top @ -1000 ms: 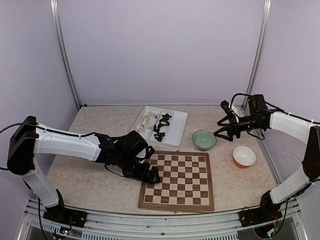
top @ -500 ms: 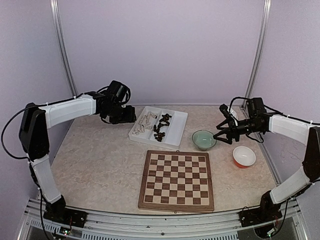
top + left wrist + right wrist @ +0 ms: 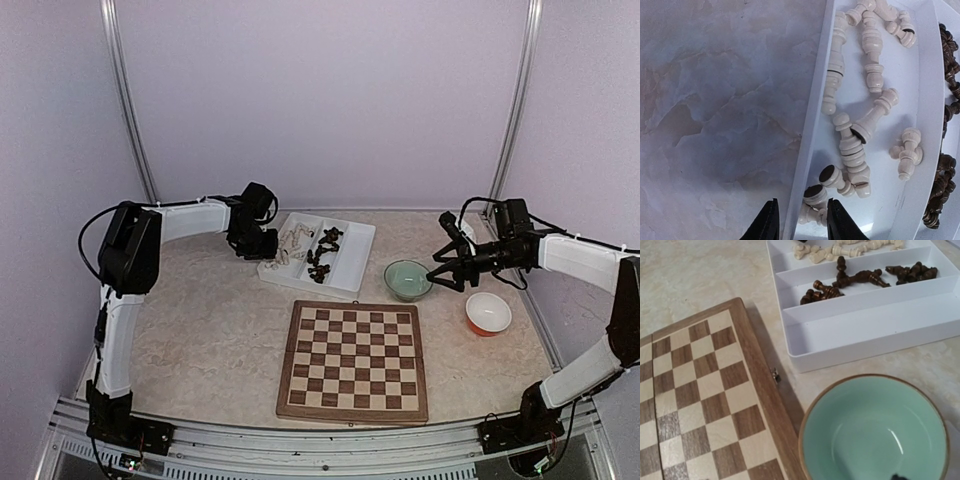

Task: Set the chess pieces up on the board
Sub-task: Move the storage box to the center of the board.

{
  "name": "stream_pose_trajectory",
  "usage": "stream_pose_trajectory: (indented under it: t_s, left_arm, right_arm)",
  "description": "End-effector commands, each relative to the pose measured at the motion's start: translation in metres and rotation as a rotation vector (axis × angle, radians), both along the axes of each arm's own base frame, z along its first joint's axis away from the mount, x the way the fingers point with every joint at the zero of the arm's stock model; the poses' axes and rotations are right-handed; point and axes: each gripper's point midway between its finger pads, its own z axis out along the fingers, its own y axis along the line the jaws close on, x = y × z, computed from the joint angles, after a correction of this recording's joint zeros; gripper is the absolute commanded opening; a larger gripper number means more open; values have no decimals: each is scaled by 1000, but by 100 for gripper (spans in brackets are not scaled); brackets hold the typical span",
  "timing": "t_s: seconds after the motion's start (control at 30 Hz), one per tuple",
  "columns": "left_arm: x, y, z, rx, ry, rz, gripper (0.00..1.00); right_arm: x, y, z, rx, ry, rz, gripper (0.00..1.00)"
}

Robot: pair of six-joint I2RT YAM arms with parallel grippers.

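Observation:
The board (image 3: pixel 352 414) lies bare at the table's front centre, and its far left corner shows in the right wrist view (image 3: pixel 700 385). The chess pieces lie loose in a white divided tray (image 3: pixel 345 285): cream ones (image 3: pixel 293 240) (image 3: pixel 855 145) in the left slot, dark ones (image 3: pixel 322 255) (image 3: pixel 840 282) in the middle slot. My left gripper (image 3: pixel 262 245) (image 3: pixel 801 210) is closing at the tray's left end. It straddles the tray's wall (image 3: pixel 812 115), with one finger outside and the other inside beside a lying cream piece (image 3: pixel 815 202). My right gripper (image 3: pixel 440 250) hangs open above the green bowl.
A green bowl (image 3: pixel 408 279) (image 3: pixel 875 430) stands between the tray and the board's far right corner. An orange bowl (image 3: pixel 488 313) sits to its right. Dark pieces (image 3: pixel 940 185) fill the slot beside the cream ones. Purple walls enclose the table.
My left arm has swung from the board's left edge back to the tray's left end, and its jaws have narrowed. The right gripper has barely shifted.

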Motion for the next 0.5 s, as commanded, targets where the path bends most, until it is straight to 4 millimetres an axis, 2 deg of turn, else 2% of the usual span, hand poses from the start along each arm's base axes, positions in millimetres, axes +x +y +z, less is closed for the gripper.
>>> stream_pose_trajectory:
  t_s: [0.0,0.17,0.37,0.47]
  left_arm:
    - [12,12,-5,-3,3,30,30]
    - [12,24,-11,27,5,54,17]
    - [4,62,-8,34,2,96,7]
    - [-8,86,-9,50,13,113,3]
  right_arm:
    - [-2,5,-6,1,11,22,77]
    - [-2,6,-11,0,34,31,77]
    - [-2,8,-16,4,59,44,76]
    - [-2,8,-17,6,71,49,76]
